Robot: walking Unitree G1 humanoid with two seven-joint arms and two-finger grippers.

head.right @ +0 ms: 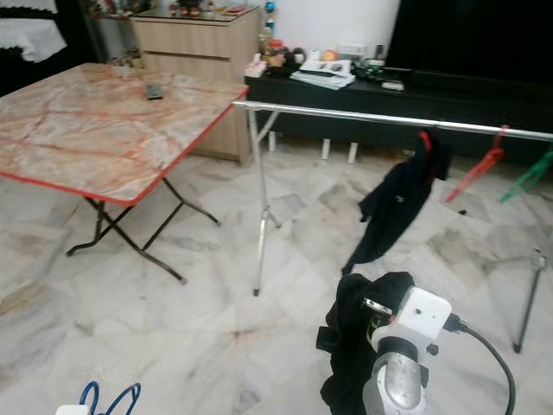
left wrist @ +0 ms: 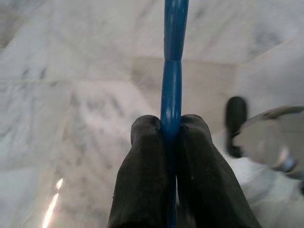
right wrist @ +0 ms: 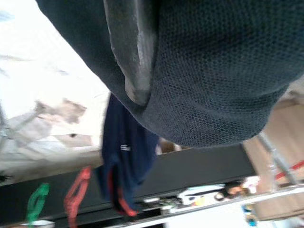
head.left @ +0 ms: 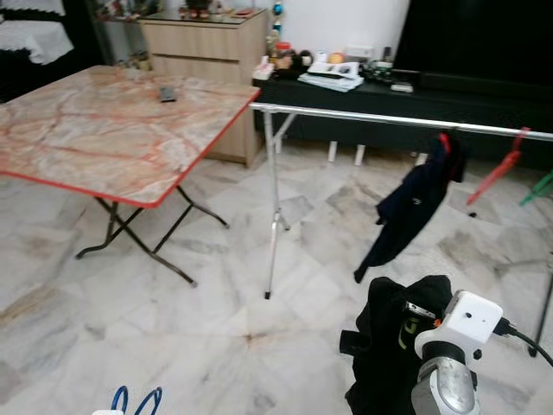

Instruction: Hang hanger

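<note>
Head views: a folding table (head.left: 104,130) with a marbled top and red edge stands far left, a remote (head.left: 167,93) on it. A metal rail (head.left: 389,119) on a stand runs across the right half. A dark shirt (head.left: 413,207) hangs from it; an empty red hanger (head.left: 499,169) and a green hanger (head.left: 540,186) hang further right. Near right, the right arm carries a black garment (head.left: 389,346) draped over its front. Near left, at the lower edge, two loops of a blue hanger (head.left: 136,400) rise above the marble floor (head.left: 216,337).

Left wrist view: left tool (left wrist: 171,128) has both fingers pressed together on the blue hanger's bar.

Right wrist view: right tool (right wrist: 130,52) shows one finger against the black garment; cannot tell its state. The dark shirt and rail lie beyond.
</note>
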